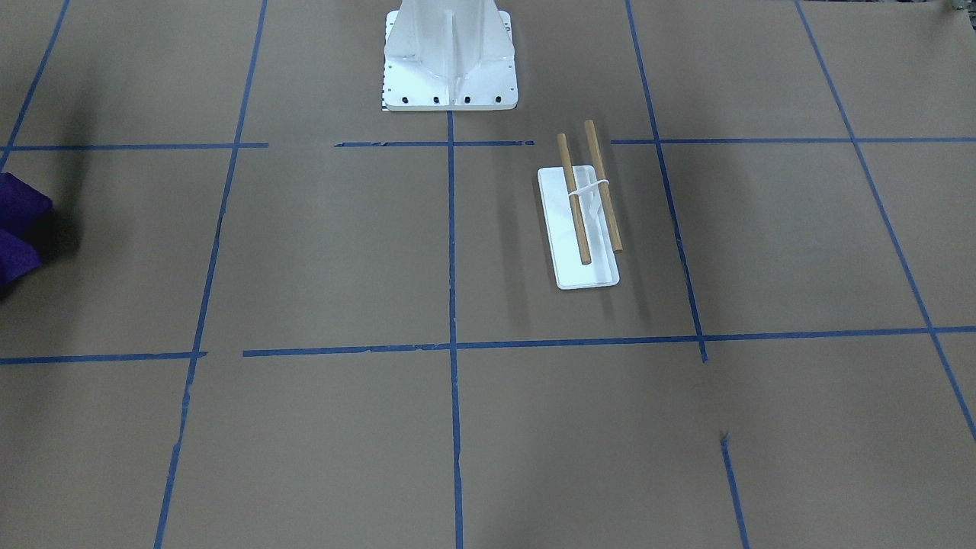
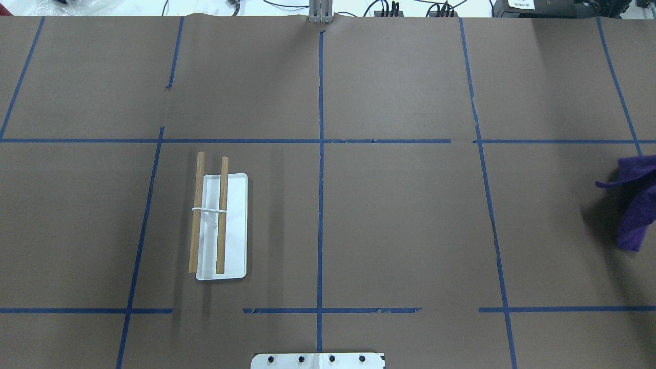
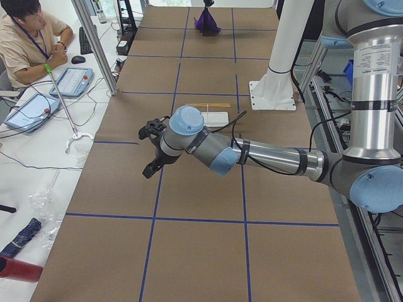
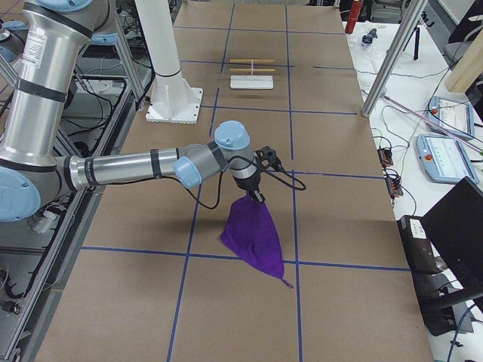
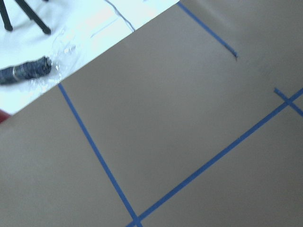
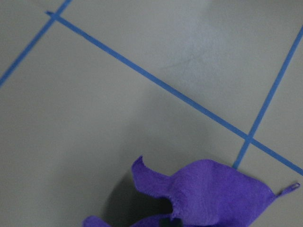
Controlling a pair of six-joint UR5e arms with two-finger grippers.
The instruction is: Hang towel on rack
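Note:
The purple towel [image 4: 253, 234] hangs from my right gripper [image 4: 258, 197], its lower end near the table at the robot's right end. It also shows at the edge of the overhead view [image 2: 633, 200], the front view [image 1: 15, 229] and the right wrist view [image 6: 208, 194]. The right jaws are shut on it. The rack [image 2: 220, 225], a white base with two wooden bars, stands on the left half of the table [image 1: 587, 198]. My left gripper [image 3: 148, 151] hovers over bare table beyond the rack; I cannot tell whether it is open or shut.
The robot's white pedestal [image 1: 450, 61] stands at the table's robot side. An operator [image 3: 28, 38] sits at a side desk with tablets [image 3: 72, 80]. Metal frame posts [image 3: 94, 44] rise at the table's edge. A rolled dark object [image 5: 26, 71] lies off the table.

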